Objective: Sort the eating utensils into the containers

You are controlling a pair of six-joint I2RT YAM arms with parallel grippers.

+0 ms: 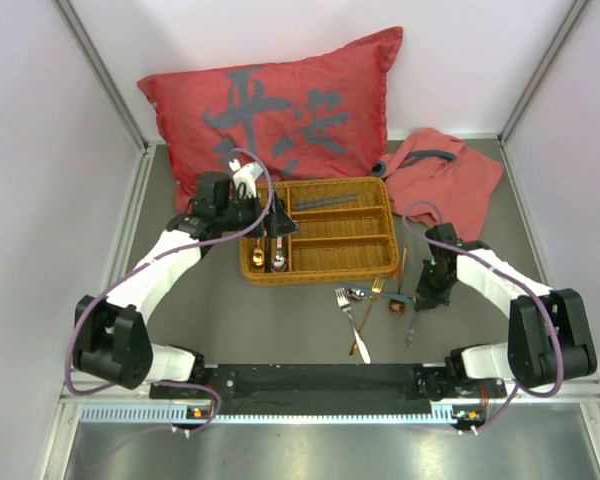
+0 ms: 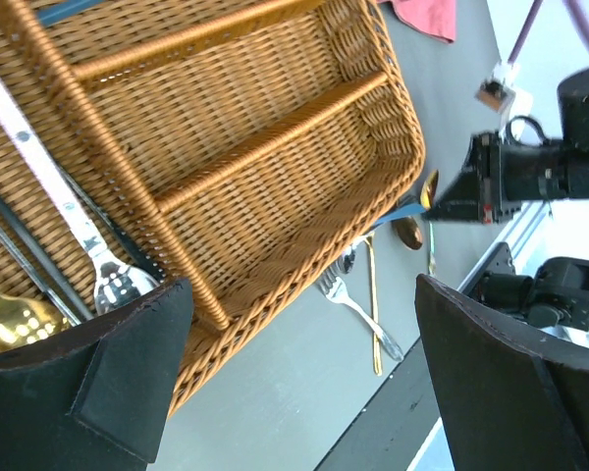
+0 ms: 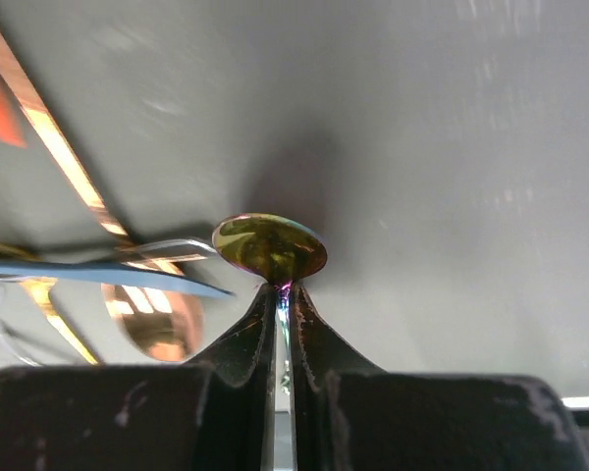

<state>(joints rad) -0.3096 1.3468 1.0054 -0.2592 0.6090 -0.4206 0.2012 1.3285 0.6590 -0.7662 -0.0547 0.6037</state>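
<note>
Right now the spoon [image 3: 270,247], with a greenish-gold bowl, is pinched at its neck by the pressed-together jaws of the right gripper [image 3: 283,294]. It sits low over the table [image 1: 280,320], just right of the tray [image 1: 320,277]; can't tell if it touches. Grasp looks made, lift pending. Next move likely calls for clearing the loose pile [image 1: 375,310] and carrying it to the long compartment [image 1: 265,245], where spoons lie. Left gripper [image 2: 304,324] hovers there, jaws spread wide, holding nothing. Counts: one tray, four compartments; roughly six loose pieces, overlapping; at least four in the long compartment.
</note>
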